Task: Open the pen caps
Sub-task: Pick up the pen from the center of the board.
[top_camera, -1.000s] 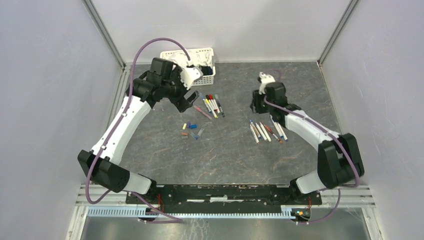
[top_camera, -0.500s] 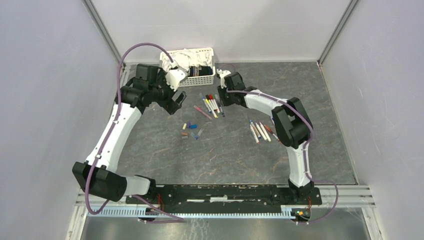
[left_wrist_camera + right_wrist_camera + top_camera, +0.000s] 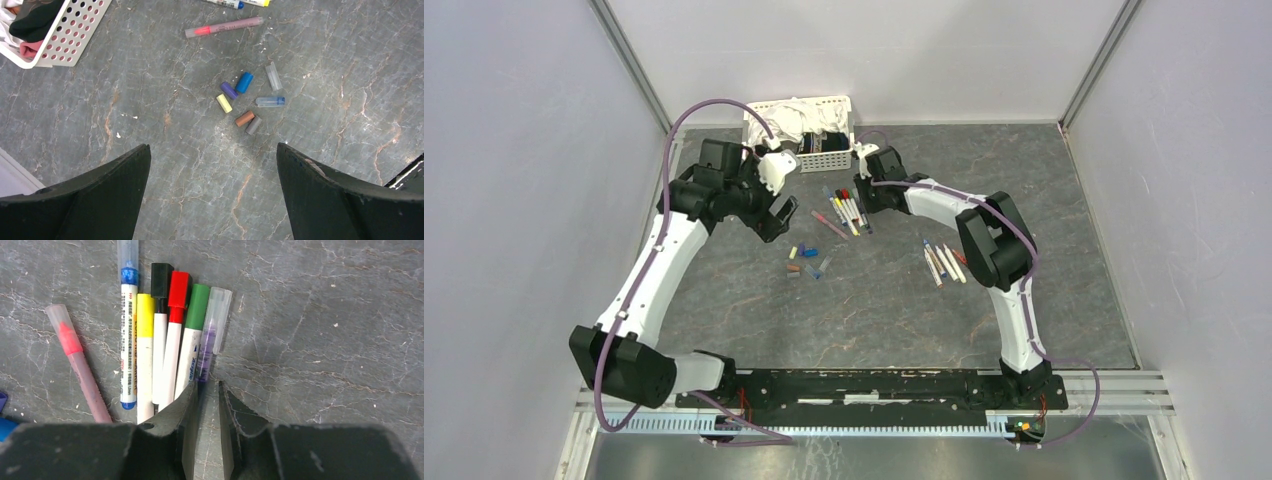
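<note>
I have the left claw (image 3: 213,146) spread wide and empty, hovering above the loose caps (image 3: 244,118) on the grey surface (image 3: 325,165). They are purple, blue, yellow, brown, grey and two clear, one of those with a blue end, and they lie close together with some touching.

In the top view the white basket (image 3: 834,155) sits at 12 o'clock from that cluster. A row of capped pens (image 3: 175,340) lies at 1 o'clock, and a second bunch of pens (image 3: 944,262) at 3 o'clock, well apart.

The right claw (image 3: 207,390) is low over the capped row. Its fingers are drawn close with only a narrow slit between them, and bare surface shows through, so it grips nothing. In its wrist view the purple pen (image 3: 206,352), under a clear cap, runs on past the left fingertip. I cannot tell whether they touch. At 9 o'clock from it lie green, red, black, yellow and blue pens side by side, then a pink pen (image 3: 82,375) angled away.
</note>
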`<state>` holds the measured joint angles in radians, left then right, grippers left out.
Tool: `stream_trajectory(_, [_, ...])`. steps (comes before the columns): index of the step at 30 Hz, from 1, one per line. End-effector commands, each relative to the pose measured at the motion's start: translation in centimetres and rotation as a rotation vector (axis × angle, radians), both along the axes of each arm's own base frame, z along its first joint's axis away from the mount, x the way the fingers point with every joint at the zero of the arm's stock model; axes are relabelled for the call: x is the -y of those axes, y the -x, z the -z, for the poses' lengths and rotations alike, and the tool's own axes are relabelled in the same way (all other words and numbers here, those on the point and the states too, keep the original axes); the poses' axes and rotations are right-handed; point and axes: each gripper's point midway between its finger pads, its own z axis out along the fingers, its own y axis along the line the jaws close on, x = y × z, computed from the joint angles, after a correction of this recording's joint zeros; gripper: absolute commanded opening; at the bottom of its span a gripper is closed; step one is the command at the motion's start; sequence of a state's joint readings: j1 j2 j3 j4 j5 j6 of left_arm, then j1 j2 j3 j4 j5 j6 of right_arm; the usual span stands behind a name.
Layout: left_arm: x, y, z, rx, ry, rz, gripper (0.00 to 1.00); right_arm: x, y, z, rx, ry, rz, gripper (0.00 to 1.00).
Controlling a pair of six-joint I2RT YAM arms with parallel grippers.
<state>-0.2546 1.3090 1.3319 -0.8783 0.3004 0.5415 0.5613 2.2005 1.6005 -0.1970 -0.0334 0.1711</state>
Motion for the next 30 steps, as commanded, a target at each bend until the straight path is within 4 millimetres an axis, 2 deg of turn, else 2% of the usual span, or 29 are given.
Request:
stream_trajectory(1, [0.6,1.1,-1.2,0.023,0.045,0.026,1.0,0.5,0.0,1.5,-0.01,0.055,0.027,0.26])
stream_trajectory(5, [0.4,1.2,-0.9,0.016,0.035,0.023,1.0,0.9,0.8,2.0,-0.013,0.089,0.039,0.31])
stream_trajectory(9, [0.3,1.2,-0.8,0.015,0.032,0.021,1.0,1.2,1.8,2.3,-0.002,0.126,0.034,0.3])
stream_trajectory(11, [0.4,1.3,-0.8,0.015,0.035,0.024,1.0,1.5,2.2,2.4,-0.001,0.123,0.043,0.25])
stream_trajectory(14, [0.5,1.3,-0.6,0.008,0.036,0.034,1.0,2.2,3.1,2.5,-0.004,0.124,0.055,0.13])
stream_trajectory(16, [0.7,1.6,0.4,-0.012,0.031,0.059,1.0,2.6,3.5,2.1,0.006,0.111,0.056,0.03])
stream_trajectory(17, [1.0,2.0,1.0,-0.021,0.032,0.099,1.0,2.7,3.6,1.6,0.015,0.094,0.053,0.0])
stream_trajectory(20, [1.6,3.1,3.3,-0.051,0.015,0.218,1.0,2.8,3.7,-1.3,0.058,0.019,0.033,0.0])
stream_trajectory(22, [1.8,3.4,4.2,-0.058,0.0,0.279,1.0,2.8,3.9,-3.7,0.084,-0.029,0.008,0.0])
stream_trajectory(24, [2.4,3.6,4.6,-0.049,-0.013,0.345,1.0,1.8,5.1,-6.0,0.082,-0.114,-0.074,0.0])
stream_trajectory(26, [3.1,3.4,4.5,-0.021,-0.026,0.41,1.0,0.6,6.8,-7.9,0.061,-0.183,-0.165,0.0])
stream_trajectory(28, [4.0,3.1,4.1,0.007,-0.033,0.466,1.0,-0.6,9.3,-9.5,0.014,-0.268,-0.272,0.0])
stream_trajectory(30, [5.0,2.6,3.5,0.041,-0.038,0.53,1.0,-1.4,12.5,-10.0,-0.051,-0.355,-0.358,0.0])
